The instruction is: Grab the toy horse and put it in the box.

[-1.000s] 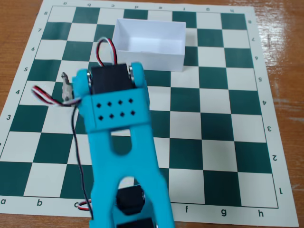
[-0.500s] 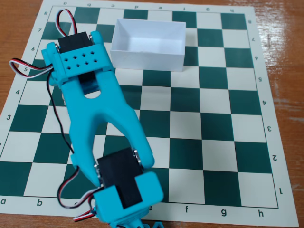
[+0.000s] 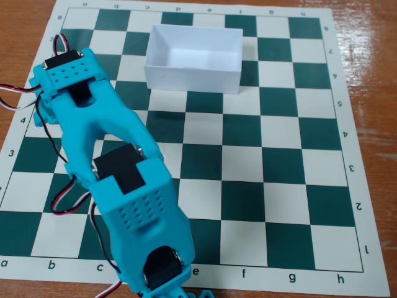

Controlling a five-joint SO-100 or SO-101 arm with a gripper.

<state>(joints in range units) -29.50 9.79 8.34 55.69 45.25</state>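
The white open-topped box (image 3: 193, 58) stands on the chessboard mat at the upper middle, and its inside looks empty. The turquoise arm (image 3: 133, 198) reaches from the upper left down to the bottom edge of the fixed view. My gripper is at the arm's upper left end. Its fingers are hidden beneath the arm, so I cannot tell how they stand or whether they hold anything. The toy horse is not visible; it is hidden or out of view.
The green-and-white chessboard mat (image 3: 267, 161) lies on a wooden table (image 3: 372, 74). Red, black and white cables (image 3: 68, 202) loop beside the arm on the left. The arm covers the mat's lower left squares.
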